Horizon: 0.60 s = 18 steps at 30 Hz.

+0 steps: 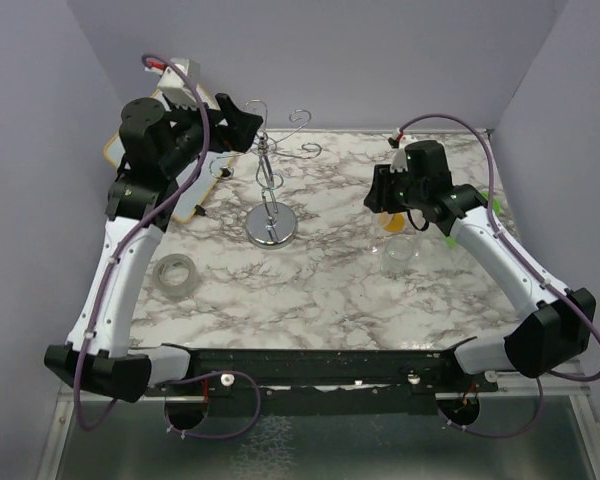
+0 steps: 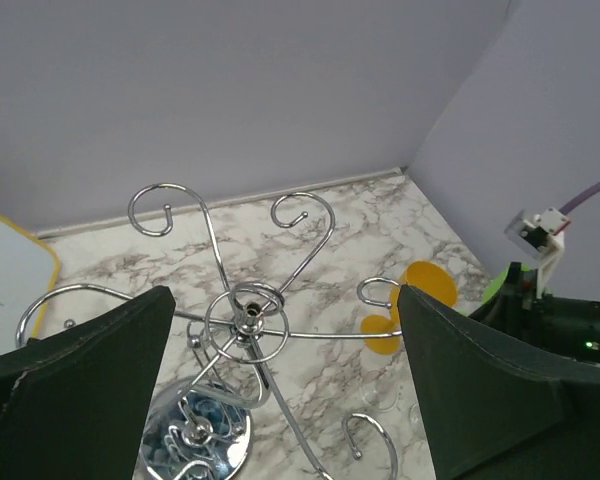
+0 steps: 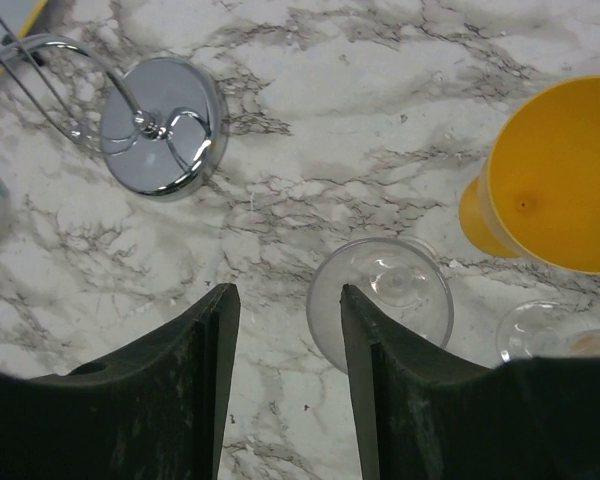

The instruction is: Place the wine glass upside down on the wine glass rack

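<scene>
Wide apart, the fingers of the left end effector (image 2: pixel 282 300) hang above the crown of the wine glass rack (image 2: pixel 245 320), one finger on each side of its curled wire arms and touching none of them. The rack stands on its mirror disc base toward the back of the marble table (image 1: pixel 310 290), left of centre.

The right end effector (image 3: pixel 286 295) points down at a slant with its fingers partly drawn together and a clear gap between them. The wine glass (image 3: pixel 380 300) stands upright on the table just below, well apart from the rack. The near edge of its rim lies in that gap and the rest sits under the right-hand finger; no grip is visible.

Close beside the glass are a yellow cup (image 3: pixel 555 175) and the foot of a second clear glass (image 3: pixel 525 330). A grey tape roll (image 1: pixel 175 272) lies near the left arm, and a white board with a yellow edge (image 2: pixel 5 270) lies at the far left.

The left arm rises steeply with its elbow high and its wrist bent toward the rack. The right arm stretches forward and low.
</scene>
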Each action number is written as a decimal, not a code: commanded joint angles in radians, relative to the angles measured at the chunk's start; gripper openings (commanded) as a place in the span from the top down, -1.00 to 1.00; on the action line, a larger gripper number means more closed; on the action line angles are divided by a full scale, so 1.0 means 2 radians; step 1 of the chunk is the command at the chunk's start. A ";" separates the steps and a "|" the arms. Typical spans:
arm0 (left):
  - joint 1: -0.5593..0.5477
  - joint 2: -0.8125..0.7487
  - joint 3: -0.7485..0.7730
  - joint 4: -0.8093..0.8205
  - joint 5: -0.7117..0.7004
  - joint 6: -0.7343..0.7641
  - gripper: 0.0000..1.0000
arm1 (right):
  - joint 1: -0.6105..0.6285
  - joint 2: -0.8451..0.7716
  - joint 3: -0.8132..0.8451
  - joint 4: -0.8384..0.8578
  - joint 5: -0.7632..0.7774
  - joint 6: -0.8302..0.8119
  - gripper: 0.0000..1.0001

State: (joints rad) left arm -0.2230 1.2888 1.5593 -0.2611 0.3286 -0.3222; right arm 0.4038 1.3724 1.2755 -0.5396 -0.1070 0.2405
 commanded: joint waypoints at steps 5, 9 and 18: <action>0.001 -0.168 -0.101 -0.117 -0.001 0.017 -0.89 | 0.024 0.031 0.033 -0.045 0.072 -0.027 0.49; 0.001 -0.244 -0.153 -0.164 -0.029 0.017 -0.89 | 0.033 0.033 0.036 -0.053 0.089 -0.036 0.73; 0.001 -0.367 -0.289 -0.210 -0.030 -0.094 -0.90 | 0.046 -0.013 0.033 -0.051 0.057 -0.023 0.99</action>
State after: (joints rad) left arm -0.2230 0.6369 1.1007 -0.6037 0.2604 -0.3687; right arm 0.4732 1.4185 1.3354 -0.6418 0.0486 0.1715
